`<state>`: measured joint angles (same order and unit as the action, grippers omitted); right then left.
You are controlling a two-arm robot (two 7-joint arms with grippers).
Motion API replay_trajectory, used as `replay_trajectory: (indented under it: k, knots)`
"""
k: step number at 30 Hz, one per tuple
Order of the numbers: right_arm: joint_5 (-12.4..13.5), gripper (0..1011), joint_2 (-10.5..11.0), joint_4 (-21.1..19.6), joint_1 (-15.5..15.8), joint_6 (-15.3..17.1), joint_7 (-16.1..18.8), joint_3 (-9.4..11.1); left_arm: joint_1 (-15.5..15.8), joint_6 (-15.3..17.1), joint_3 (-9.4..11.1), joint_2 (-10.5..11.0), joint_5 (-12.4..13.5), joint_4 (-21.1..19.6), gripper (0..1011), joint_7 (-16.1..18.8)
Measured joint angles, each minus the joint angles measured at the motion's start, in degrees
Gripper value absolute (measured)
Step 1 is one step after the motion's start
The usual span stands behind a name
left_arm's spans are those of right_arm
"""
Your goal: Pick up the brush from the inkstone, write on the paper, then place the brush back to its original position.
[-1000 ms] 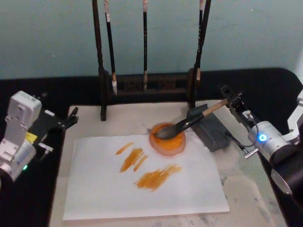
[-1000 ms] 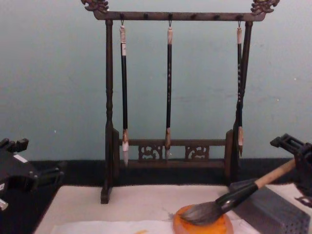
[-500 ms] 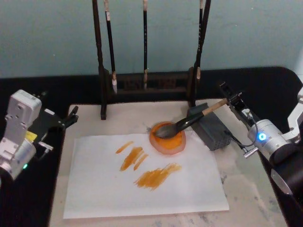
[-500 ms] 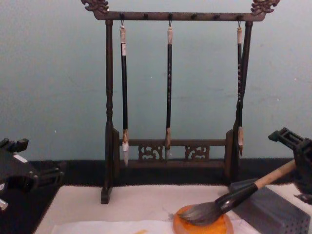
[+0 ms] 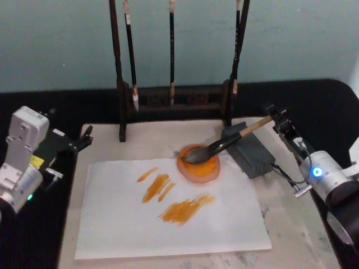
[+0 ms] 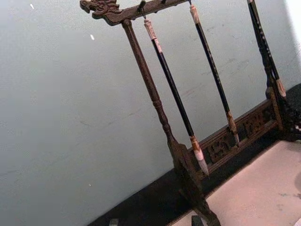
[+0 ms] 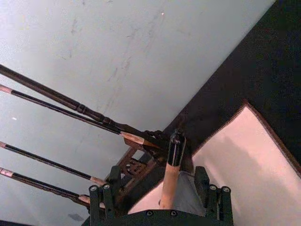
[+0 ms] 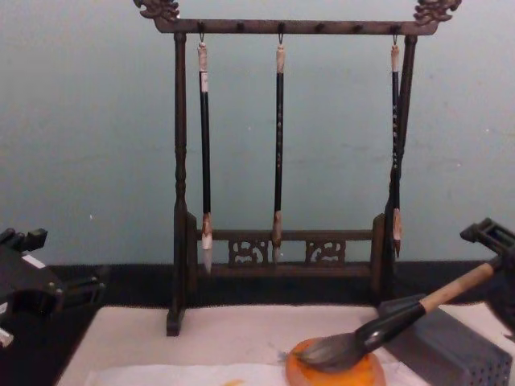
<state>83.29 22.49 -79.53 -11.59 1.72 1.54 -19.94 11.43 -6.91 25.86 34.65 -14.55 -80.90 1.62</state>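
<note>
The brush (image 5: 224,144) lies tilted, its dark tuft in the round orange inkstone (image 5: 196,171) and its tan shaft propped on a grey block (image 5: 252,154). My right gripper (image 5: 277,120) is at the shaft's end, open. In the right wrist view the shaft (image 7: 167,181) runs between the spread fingers (image 7: 101,195) without touching them. The white paper (image 5: 123,224) carries several orange strokes, left of the inkstone and nearer to me. My left gripper (image 5: 70,156) is parked open off the mat's left edge. The chest view shows the brush (image 8: 386,322), the inkstone (image 8: 334,374) and the right gripper (image 8: 492,241).
A dark wooden rack (image 5: 171,101) with three slim hanging brushes stands behind the inkstone. The cream mat (image 5: 286,224) under the paper has bare room at its front right. Black table surface surrounds the mat.
My right gripper has drawn back a little to the right, along the shaft's end. The brush stays on the inkstone and block. The left arm has not moved.
</note>
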Motion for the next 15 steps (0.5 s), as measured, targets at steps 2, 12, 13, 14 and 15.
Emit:
replay_trajectory:
  k: [2,12,13,14,15]
  knots:
    - [0.0,1000,0.39,-0.87,0.62,-0.31,-0.41,0.0,0.0,0.0,0.0,0.0,0.0,0.0,1001,0.0]
    - [-6.18,1000,4.22,-9.36,4.54,-2.14,-6.51,-1.17,0.0,0.0,0.0,0.0,0.0,0.0,1001,0.0]
    - [-7.88,1000,4.81,-10.55,4.98,-2.27,-7.73,-1.43,0.0,0.0,0.0,0.0,0.0,0.0,1001,0.0]
    - [-8.83,1000,5.12,-11.29,5.2,-2.33,-8.38,-1.59,0.0,0.0,0.0,0.0,0.0,0.0,1001,0.0]
    - [-9.51,1000,5.34,-11.71,5.34,-2.36,-8.76,-1.69,0.0,0.0,0.0,0.0,0.0,0.0,1001,0.0]
